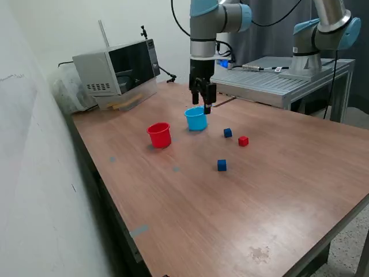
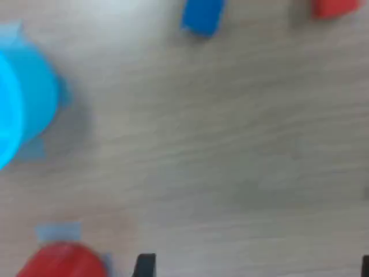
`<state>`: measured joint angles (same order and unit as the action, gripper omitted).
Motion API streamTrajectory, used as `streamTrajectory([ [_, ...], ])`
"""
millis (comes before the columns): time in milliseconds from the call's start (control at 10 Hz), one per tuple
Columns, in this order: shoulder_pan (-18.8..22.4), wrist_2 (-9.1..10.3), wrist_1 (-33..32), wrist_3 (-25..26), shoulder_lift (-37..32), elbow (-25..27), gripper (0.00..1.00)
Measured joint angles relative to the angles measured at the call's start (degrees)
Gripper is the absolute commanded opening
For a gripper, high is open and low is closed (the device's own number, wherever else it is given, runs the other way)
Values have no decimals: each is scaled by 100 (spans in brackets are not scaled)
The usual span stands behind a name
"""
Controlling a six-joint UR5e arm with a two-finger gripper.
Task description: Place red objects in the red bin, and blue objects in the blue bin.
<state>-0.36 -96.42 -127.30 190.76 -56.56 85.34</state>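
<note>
The black two-finger gripper (image 1: 206, 108) hangs over bare table in front of the round light blue plastic cup (image 1: 196, 119); it holds nothing. The round red plastic cup (image 1: 159, 135) stands nearby toward the worktop's (image 1: 242, 196) microwave (image 1: 118, 68) edge. Two small dark blue cubes (image 1: 228, 133) (image 1: 222, 165) and one small red cube (image 1: 243, 141) lie mid-worktop.

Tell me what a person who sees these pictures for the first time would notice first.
Two bright cups stand near the middle of the brown table: the red cup and, to the exterior view's right of it, the light blue cup. The arm's end effector hangs over bare table in front of the blue cup. Further to that right lie three small cubes apart from each other: two dark blue cubes and one red cube.
</note>
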Motion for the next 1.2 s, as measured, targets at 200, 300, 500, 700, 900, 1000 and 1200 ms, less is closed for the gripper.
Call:
streamTrajectory([
  [200, 340, 41, -104, 481, -196, 265, 100],
  [300, 525, 87, -148, 687, -171, 306, 100],
  [500, 936, 204, -201, 1060, 53, 236, 100],
  [700, 1397, 274, -217, 1468, 349, 27, 100],
  [900, 1761, 295, -215, 1673, 623, -263, 100],
  [1000, 1873, 316, -214, 1453, 747, -396, 100],
  [1200, 1920, 519, -191, 140, 915, -585, 100],
])
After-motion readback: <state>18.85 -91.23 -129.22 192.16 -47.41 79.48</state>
